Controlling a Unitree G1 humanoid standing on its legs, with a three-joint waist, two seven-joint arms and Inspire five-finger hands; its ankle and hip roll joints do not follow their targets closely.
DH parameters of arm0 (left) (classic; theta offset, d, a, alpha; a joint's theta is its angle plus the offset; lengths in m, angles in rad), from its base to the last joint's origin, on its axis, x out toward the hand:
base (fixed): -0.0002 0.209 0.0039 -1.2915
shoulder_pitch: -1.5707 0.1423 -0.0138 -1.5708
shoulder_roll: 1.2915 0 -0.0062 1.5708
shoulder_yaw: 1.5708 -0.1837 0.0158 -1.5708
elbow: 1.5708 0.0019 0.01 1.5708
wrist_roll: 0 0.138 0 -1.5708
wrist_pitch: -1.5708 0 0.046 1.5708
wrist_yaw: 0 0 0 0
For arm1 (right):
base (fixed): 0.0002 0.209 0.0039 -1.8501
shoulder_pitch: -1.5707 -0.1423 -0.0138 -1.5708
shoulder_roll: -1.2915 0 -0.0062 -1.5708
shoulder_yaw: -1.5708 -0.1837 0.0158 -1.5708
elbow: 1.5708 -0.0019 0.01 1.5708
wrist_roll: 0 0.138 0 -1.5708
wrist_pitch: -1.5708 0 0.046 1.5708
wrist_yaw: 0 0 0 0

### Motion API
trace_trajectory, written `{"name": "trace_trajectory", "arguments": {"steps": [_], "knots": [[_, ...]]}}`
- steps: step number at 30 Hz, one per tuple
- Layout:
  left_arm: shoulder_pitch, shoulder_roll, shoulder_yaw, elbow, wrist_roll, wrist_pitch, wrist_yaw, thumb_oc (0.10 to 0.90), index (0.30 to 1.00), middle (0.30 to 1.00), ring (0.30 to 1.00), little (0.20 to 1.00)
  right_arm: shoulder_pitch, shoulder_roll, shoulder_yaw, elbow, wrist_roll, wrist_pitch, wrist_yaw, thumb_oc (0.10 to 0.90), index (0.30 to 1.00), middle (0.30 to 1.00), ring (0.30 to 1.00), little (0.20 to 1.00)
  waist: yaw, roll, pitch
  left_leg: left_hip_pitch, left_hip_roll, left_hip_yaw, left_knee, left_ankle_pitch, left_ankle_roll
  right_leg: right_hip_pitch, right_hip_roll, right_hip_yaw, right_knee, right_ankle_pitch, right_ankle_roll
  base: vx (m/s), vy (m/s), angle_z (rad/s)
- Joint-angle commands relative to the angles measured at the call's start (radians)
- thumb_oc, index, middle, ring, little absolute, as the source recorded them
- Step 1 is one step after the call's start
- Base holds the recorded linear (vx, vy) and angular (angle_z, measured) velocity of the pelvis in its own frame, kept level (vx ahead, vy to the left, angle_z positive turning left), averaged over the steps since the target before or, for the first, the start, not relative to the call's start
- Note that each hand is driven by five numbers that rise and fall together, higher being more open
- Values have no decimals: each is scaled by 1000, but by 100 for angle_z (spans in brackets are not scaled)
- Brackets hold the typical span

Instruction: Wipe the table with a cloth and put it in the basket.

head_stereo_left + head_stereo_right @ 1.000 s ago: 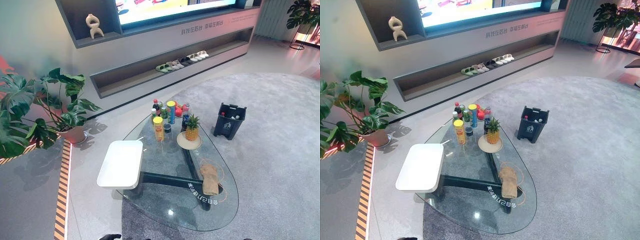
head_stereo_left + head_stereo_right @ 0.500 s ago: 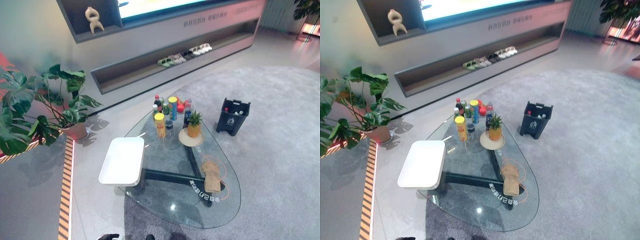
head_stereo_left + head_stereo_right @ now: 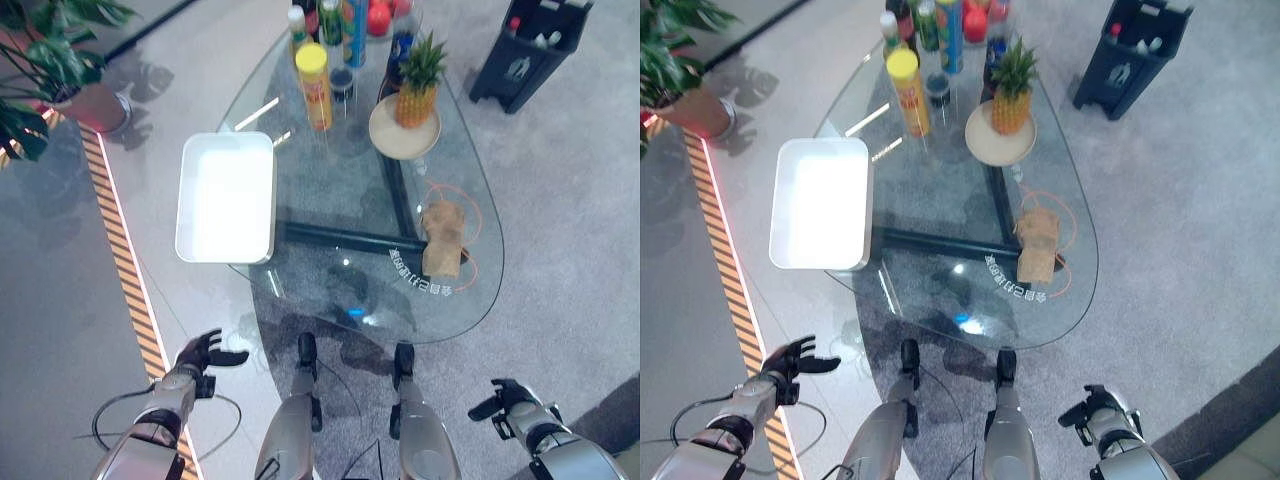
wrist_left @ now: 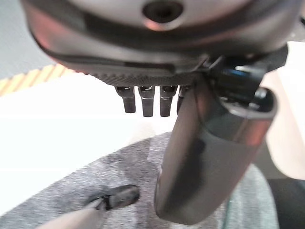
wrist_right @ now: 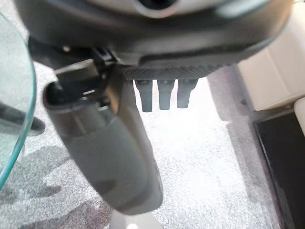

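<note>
White lettering point(image 3: 420, 283) on the glass table point(image 3: 300, 290) is unreadable. The brown cloth point(image 3: 442, 238) lies beside it, untouched. The dark basket point(image 3: 528, 50) on the carpet holds small items; the white tray point(image 3: 227, 195) holds nothing. Left hand point(image 3: 200, 353) and right hand point(image 3: 508, 399) hang low, relaxed, grasping nothing.

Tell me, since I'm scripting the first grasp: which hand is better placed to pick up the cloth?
Probably the right hand. The cloth lies on the glass table's right side, across from the left hand. Both hands hang low and open.
</note>
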Motion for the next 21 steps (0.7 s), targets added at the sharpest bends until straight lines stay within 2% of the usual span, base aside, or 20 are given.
{"name": "trace_trajectory", "arguments": {"steps": [1,3,6,13,21], "knots": [[-42,68,0,63,-46,-32,63,800,900,900,900,900,-11,-57,26,8,50,17,-67,800,900,900,900,900,20,-57,28,-62,-6,-11,87,-103,-20,-155,-38,14,163,-64,-11,-167,-51,-4],[-68,70,5,60,-53,-39,76,800,900,900,900,900,-29,-66,18,11,76,2,-88,800,900,900,900,900,21,-60,61,-154,-10,-24,208,-123,-18,-225,-50,10,255,-87,-16,-136,-66,4],[-73,79,15,28,-39,-16,98,800,900,900,900,900,-41,-77,6,0,105,3,-92,800,900,900,900,900,23,-66,77,-258,-12,-35,327,-151,-16,-323,-54,24,357,-113,-17,-69,-60,14],[-41,78,32,-4,-37,-9,125,800,900,900,900,900,-34,-67,-23,-20,146,3,-116,800,900,900,900,900,30,-64,77,-361,-18,-52,476,-205,4,-430,-39,46,498,-158,-30,2,-51,11],[-36,91,38,-23,-42,-2,121,800,900,900,900,900,-62,-89,-33,-17,152,-16,-108,800,900,900,900,900,35,-60,77,-426,-5,-63,551,-224,9,-495,-27,48,572,-183,-46,7,-25,-1]]}}
